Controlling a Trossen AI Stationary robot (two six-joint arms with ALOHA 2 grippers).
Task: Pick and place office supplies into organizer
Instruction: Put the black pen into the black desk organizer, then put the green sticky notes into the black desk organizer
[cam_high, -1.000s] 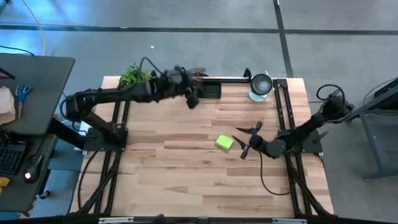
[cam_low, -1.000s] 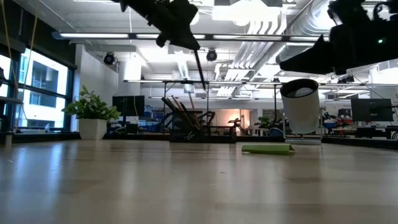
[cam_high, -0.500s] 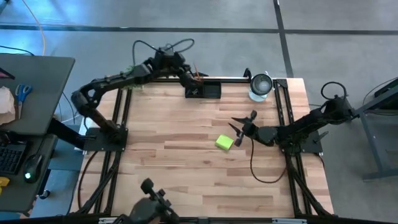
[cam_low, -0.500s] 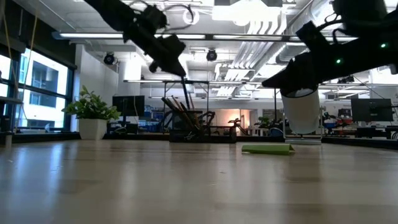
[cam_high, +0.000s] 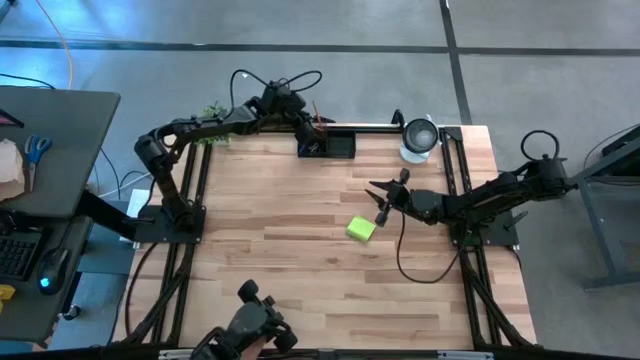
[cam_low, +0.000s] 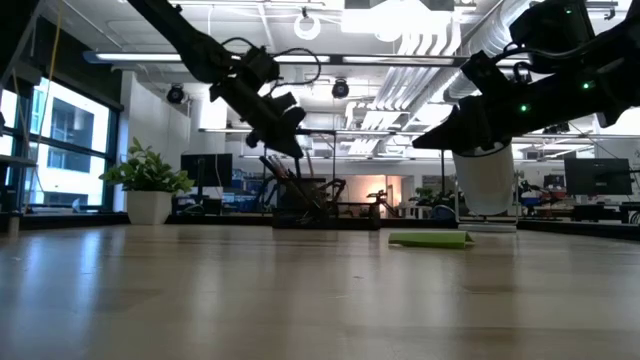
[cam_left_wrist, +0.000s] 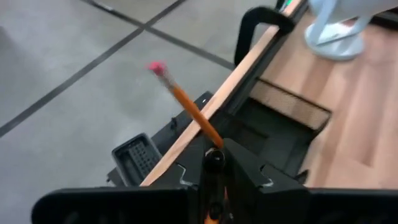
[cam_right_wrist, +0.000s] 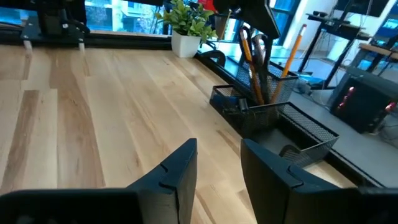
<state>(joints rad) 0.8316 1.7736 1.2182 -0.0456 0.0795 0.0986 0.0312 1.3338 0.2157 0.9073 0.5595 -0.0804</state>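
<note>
My left gripper (cam_high: 305, 128) hangs over the table's far edge, at the left end of the black mesh organizer (cam_high: 340, 145), and is shut on an orange pencil (cam_left_wrist: 186, 106) with a pink eraser. Several pencils (cam_right_wrist: 252, 59) stand in the organizer's upright holder. The lime-green sticky-note pad (cam_high: 361, 229) lies flat on the wood at mid-table. My right gripper (cam_high: 383, 200) hovers open just beyond the pad's far right side, with nothing between its fingers (cam_right_wrist: 180, 168). My left gripper pinches the pencil between its two fingers at the end away from the eraser (cam_left_wrist: 208, 134). The pencil sticks out ahead of the fingertips, and its eraser end (cam_left_wrist: 157, 66) points out past the table's far edge. I cannot tell whether it touches the organizer.
A white desk lamp stands at the far right, next to the organizer. A small potted plant (cam_high: 212, 108) sits at the far left corner. A dark device (cam_high: 255, 322) shows at the table's near edge. Bare wood lies left of the pad and nearer than it.
My left gripper has swung toward the far edge and come down to the organizer's left end, carrying the pencil. My right gripper has swung toward the far edge, past the sticky-note pad. Its fingers have drawn closer together but still stand open.
</note>
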